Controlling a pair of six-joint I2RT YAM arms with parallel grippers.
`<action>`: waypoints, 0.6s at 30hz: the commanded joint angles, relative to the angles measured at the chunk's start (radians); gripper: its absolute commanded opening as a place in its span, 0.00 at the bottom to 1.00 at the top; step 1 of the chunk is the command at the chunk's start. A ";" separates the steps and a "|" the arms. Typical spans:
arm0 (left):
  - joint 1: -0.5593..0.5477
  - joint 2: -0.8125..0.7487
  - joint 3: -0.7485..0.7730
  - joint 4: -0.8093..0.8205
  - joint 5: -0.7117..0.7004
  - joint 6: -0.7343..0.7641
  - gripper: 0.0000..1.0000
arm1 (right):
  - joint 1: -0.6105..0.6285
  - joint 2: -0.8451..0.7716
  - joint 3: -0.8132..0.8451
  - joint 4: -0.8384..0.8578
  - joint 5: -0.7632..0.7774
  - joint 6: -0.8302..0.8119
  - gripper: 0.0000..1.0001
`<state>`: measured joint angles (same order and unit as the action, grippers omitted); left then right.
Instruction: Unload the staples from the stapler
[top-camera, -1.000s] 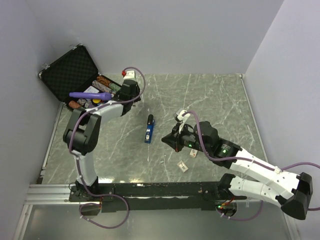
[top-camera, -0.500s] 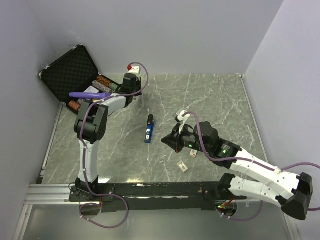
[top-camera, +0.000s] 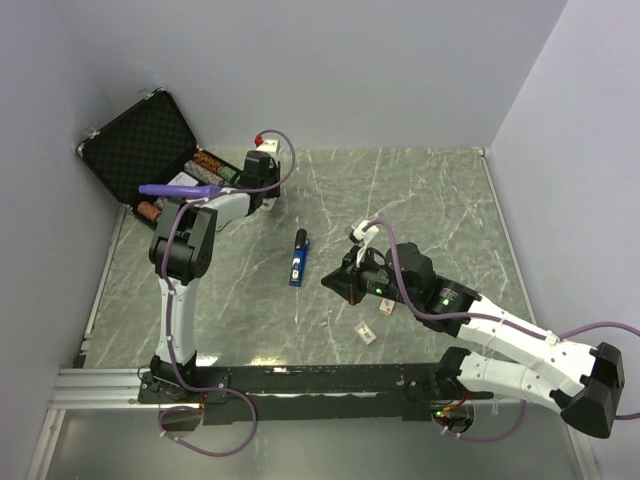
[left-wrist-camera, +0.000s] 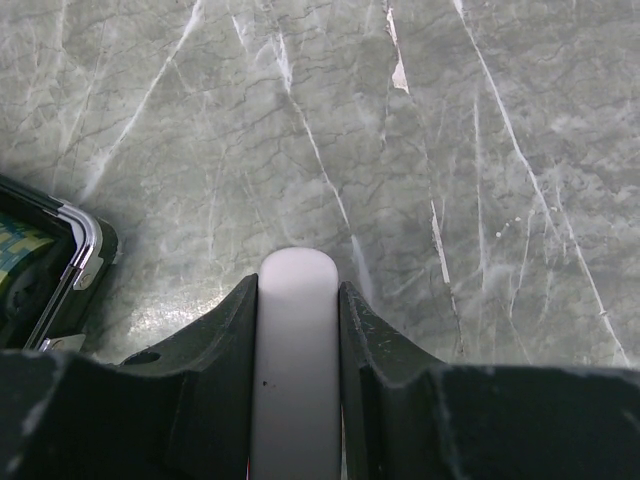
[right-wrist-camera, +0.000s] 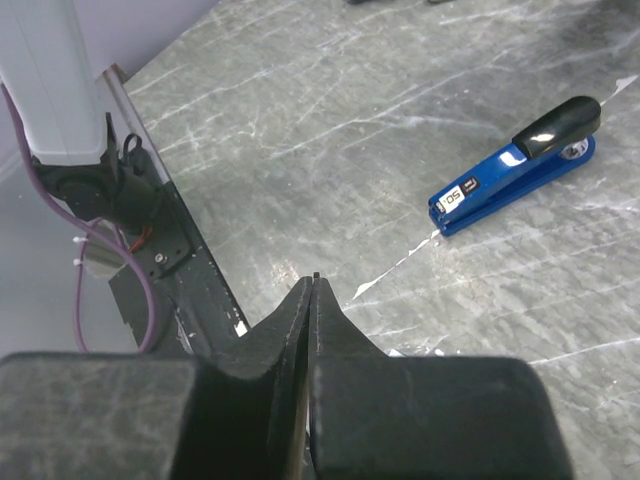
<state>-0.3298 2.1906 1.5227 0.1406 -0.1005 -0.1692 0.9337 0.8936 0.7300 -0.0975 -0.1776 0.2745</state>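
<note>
Blue stapler (top-camera: 298, 257) lies loose on the smooth table (top-camera: 430, 200); right gripper (right-wrist-camera: 313, 285) (jaws pressed together, empty) could shove it away, while left gripper (left-wrist-camera: 297, 300) pinches a white bar (left-wrist-camera: 295, 400) well apart

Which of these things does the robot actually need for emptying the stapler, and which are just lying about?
For the job: blue stapler; right claw, shut and empty, near it.
Just lying about: open black case; purple item across it; white bar clamped in left claw; small white bits.
</note>
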 joint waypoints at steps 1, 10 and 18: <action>-0.003 -0.012 0.004 0.019 0.025 0.005 0.36 | 0.005 0.005 0.016 0.027 0.007 0.015 0.09; -0.003 -0.035 -0.006 -0.002 0.009 0.008 0.57 | 0.005 0.018 0.032 0.012 0.024 0.014 0.23; -0.008 -0.231 -0.044 -0.099 -0.059 -0.081 0.63 | 0.005 0.042 0.046 -0.002 0.062 0.000 0.39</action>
<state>-0.3298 2.1479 1.5051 0.0818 -0.1226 -0.1852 0.9337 0.9245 0.7330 -0.0994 -0.1577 0.2836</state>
